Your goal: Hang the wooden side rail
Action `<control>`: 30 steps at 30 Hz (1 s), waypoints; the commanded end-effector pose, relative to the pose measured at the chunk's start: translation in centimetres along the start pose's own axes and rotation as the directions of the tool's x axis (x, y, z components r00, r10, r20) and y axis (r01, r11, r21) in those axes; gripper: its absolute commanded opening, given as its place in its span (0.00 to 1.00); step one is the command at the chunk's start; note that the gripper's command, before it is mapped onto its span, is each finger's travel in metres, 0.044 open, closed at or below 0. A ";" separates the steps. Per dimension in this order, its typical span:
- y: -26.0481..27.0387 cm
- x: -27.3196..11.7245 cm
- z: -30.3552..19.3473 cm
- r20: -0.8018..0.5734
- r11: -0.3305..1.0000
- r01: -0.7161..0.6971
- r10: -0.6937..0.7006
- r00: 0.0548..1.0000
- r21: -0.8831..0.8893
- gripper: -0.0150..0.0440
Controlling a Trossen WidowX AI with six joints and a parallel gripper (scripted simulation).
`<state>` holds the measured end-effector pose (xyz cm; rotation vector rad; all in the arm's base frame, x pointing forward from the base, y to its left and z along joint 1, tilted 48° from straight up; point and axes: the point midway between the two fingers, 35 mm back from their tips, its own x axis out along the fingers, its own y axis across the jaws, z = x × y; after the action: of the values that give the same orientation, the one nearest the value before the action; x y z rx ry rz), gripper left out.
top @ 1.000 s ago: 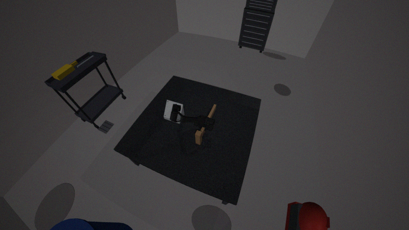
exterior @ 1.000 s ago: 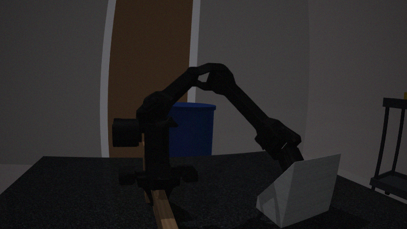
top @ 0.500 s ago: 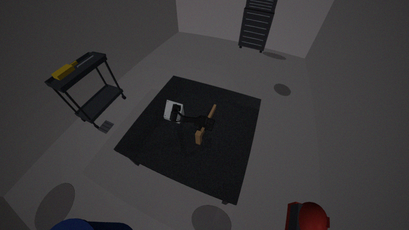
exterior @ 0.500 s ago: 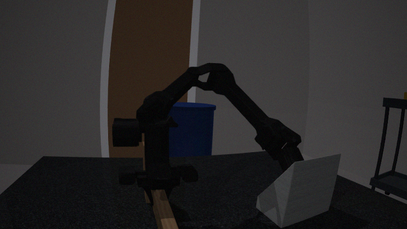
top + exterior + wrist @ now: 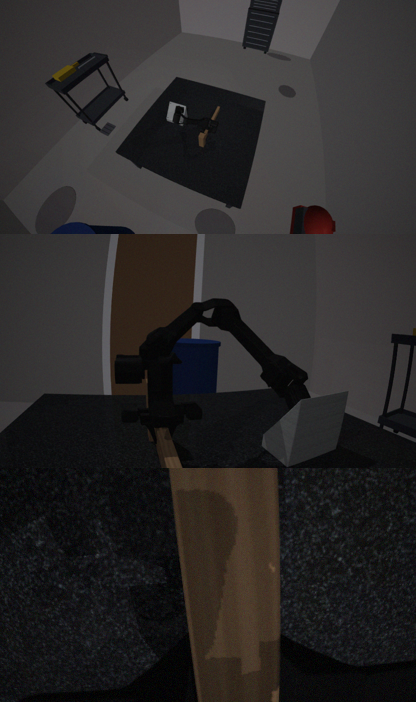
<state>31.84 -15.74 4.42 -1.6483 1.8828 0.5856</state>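
1. While the black parallel-jaw gripper (image 5: 206, 130) (image 5: 160, 433) (image 5: 224, 630) gripped the long, light-brown wooden rail (image 5: 215, 112) (image 5: 167, 447) (image 5: 240, 568) near the upright wooden post (image 5: 201, 139) (image 5: 150, 435), its far end pointed away from the post;
2. hooks at the post were hidden.

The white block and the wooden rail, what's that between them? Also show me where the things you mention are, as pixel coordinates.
The robot's black arm (image 5: 194, 121) (image 5: 250, 339) stretches from the white block (image 5: 171, 111) (image 5: 318, 426) to the wooden rail (image 5: 215, 112) (image 5: 167, 445) (image 5: 255, 543). The top and exterior views show it.
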 end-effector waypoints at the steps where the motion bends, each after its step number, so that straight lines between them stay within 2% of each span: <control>1: -0.2 -0.2 -0.2 -0.003 1.000 0.005 -0.005 1.000 -0.001 0.25; 30: 0.0 -0.1 -0.6 -0.004 1.000 0.005 -0.005 1.000 -0.001 0.25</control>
<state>31.80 -16.01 4.71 -1.6499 1.8816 0.5855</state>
